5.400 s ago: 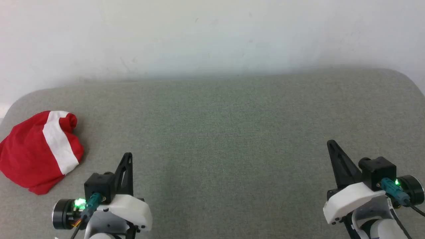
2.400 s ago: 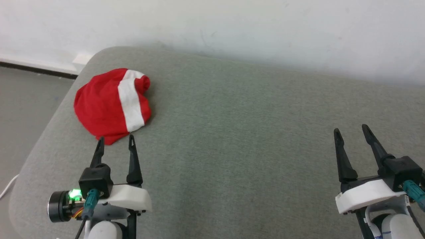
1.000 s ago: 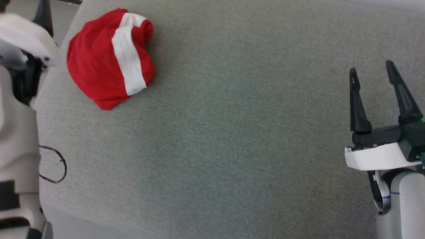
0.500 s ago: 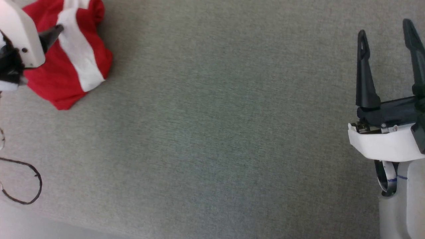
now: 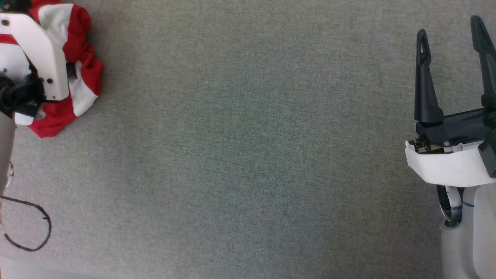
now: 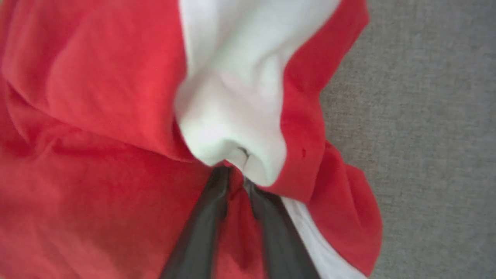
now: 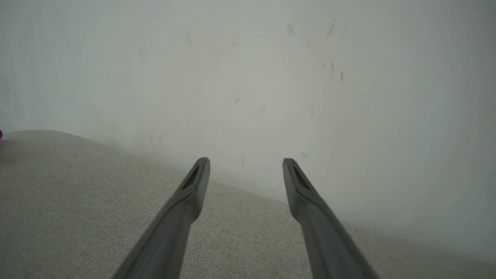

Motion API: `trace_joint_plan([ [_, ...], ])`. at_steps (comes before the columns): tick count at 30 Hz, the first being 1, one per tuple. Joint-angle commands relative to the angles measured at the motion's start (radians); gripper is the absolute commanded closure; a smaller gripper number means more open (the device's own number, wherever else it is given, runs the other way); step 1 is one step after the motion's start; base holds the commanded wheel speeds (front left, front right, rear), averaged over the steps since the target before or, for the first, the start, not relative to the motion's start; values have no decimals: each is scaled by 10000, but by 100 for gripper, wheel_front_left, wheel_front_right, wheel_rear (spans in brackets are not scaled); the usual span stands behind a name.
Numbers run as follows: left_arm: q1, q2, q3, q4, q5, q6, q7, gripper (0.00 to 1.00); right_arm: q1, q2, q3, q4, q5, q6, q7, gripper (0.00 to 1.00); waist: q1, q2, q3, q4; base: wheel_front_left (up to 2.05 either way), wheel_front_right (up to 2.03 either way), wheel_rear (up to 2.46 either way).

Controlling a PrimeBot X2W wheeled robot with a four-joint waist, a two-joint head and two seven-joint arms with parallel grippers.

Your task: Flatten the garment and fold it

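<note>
Landmark: the grey cushion (image 5: 248,147). All places are taken from it.

Garment (image 5: 83,73): at the cushion's far left, lying on the fabric as a crumpled heap. There is no clean outline. In the head view the heap is longer from far to near than from side to side, so its long axis runs roughly along the cushion's left side. One red corner points toward the cushion's near edge. The white band (image 6: 232,77) is buckled. In the left wrist view it climbs from my fingertips to the top of the frame, with red on both sides of it.

Left gripper (image 6: 237,182): jaws drawn almost together, with only a sliver between the tips. They pinch a fold where white meets red. My white wrist housing covers the heap's left part in the head view, so I cannot tell where that side ends.

Right gripper (image 5: 449,26): over the cushion's right side, well apart from the garment. Jaws spread wide and holding nothing.

Room: a broad bare stretch of cushion lies between the heap and the right gripper. The near edge shows as a pale strip at the lower left, and a black cable loop (image 5: 38,224) hangs near it. In the right wrist view the far edge meets a pale wall (image 7: 271,77) just beyond my fingers.
</note>
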Motion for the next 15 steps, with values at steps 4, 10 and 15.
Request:
trace_joint_plan([
  [4, -3, 73, -695, 42, 114, -66, -441, 100, 169, 5, -110, 138, 162, -21, -51, 0, 1, 0, -742, 231, 0, 0, 0],
  [10, -818, 665, -1517, -551, 526, -67, -1783, 100, 625, 5, -157, 314, 549, -21, -51, 0, 1, 0, -1820, 356, 0, 0, 0],
  [15, -1579, 938, -2379, -1234, 776, -67, -2441, 100, 993, 5, -280, 376, 887, -21, -51, 0, 1, 0, -2573, 213, 0, 0, 0],
])
